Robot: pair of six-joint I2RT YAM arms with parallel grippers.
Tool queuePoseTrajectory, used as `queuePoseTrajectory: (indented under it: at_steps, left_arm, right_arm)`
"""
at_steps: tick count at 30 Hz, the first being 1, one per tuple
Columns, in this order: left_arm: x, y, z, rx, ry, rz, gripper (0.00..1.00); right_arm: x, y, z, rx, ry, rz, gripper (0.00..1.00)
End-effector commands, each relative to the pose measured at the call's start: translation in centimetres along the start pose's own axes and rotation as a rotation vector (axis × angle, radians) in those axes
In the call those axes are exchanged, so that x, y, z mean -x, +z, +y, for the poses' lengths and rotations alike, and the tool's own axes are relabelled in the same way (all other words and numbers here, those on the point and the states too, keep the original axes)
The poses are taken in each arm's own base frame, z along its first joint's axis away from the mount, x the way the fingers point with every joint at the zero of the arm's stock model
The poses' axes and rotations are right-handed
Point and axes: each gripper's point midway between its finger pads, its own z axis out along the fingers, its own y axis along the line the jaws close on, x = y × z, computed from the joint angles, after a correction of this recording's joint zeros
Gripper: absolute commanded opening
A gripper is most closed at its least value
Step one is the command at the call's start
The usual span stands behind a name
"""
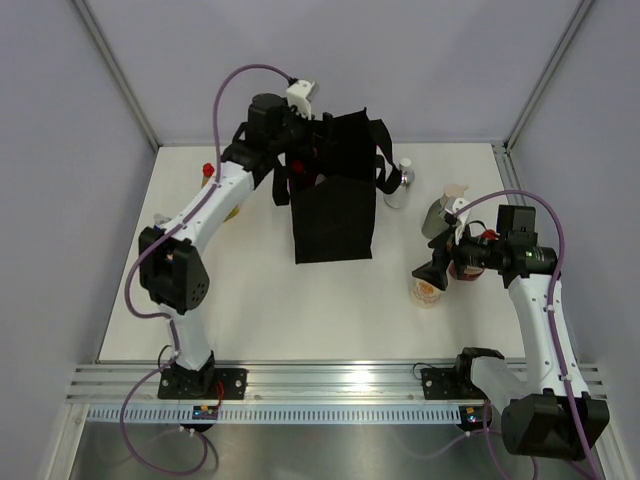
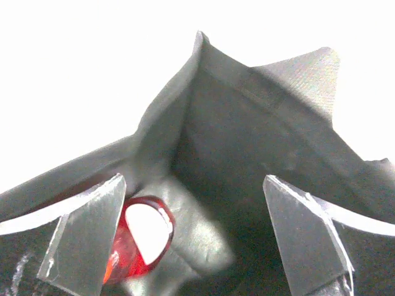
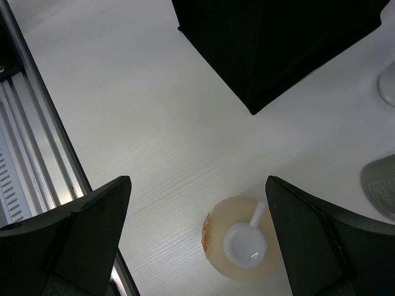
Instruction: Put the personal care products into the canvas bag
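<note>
The canvas bag (image 1: 332,205) stands upright at the middle back, black with looped straps. My left gripper (image 1: 310,142) hangs over its open mouth. In the left wrist view the left gripper (image 2: 191,240) is open above the canvas bag (image 2: 247,142), and a dark red bottle (image 2: 143,237) lies loose on the bag's floor beside the left finger. My right gripper (image 1: 428,275) is open above the cream pump bottle (image 1: 428,291). From the right wrist the cream pump bottle (image 3: 244,243) stands upright between the spread fingers of the right gripper (image 3: 197,240), untouched.
A grey-green bottle with beige cap (image 1: 441,215) and a small silver bottle (image 1: 397,186) stand right of the bag. A yellow bottle with red cap (image 1: 209,176) shows partly behind the left arm. The metal rail (image 1: 330,380) runs along the near edge.
</note>
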Motion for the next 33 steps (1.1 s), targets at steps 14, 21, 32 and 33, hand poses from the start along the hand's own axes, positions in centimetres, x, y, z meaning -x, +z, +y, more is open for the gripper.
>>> queuePoseTrajectory:
  at_steps: [14,21,32,33]
  left_arm:
    - [-4.1,-21.3,-2.2,0.314,-0.016,-0.03,0.99]
    - [-8.9,-24.8,-1.6,0.378,0.047,-0.048,0.99]
    - [-11.3,-25.7,-1.3,0.394,0.067,-0.01,0.99]
    - [-11.3,-25.7,-1.3,0.394,0.068,-0.008,0.99]
  right_arm:
    - [-4.8,-1.0,-3.0,-0.241,0.128,0.423,1.0]
    - [-4.7,0.2,-6.0,-0.42,0.137,0.499,1.0]
    - [-8.9,1.3,-2.7,-0.232,0.205,0.668,1.0]
    - [-9.2,1.3,-2.8,-0.236,0.204,0.681,1.0]
